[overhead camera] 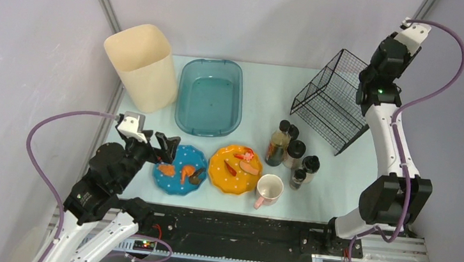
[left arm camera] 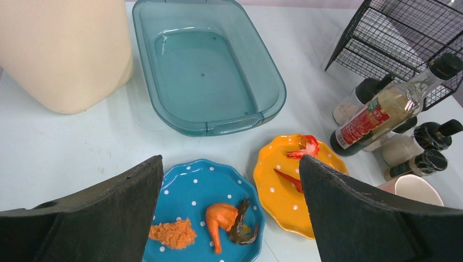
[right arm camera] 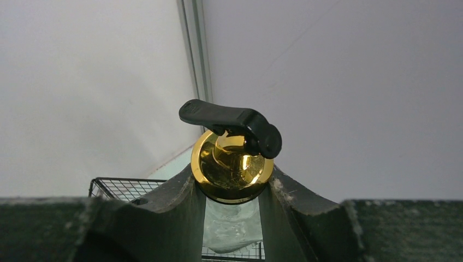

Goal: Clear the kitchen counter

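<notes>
A gold-collared, black-capped clear bottle (right arm camera: 232, 166) is held upright by the right gripper (right arm camera: 232, 192) over the black wire basket (overhead camera: 332, 101) at the far right of the pale-blue kitchen counter (overhead camera: 266, 92), while the left gripper (left arm camera: 230, 164) is spread wide above a blue dotted plate (left arm camera: 199, 188).

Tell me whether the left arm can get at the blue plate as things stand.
Probably yes. The left gripper is open and hangs right by the blue plate, with nothing between them; only food scraps lie on the plate.
</notes>
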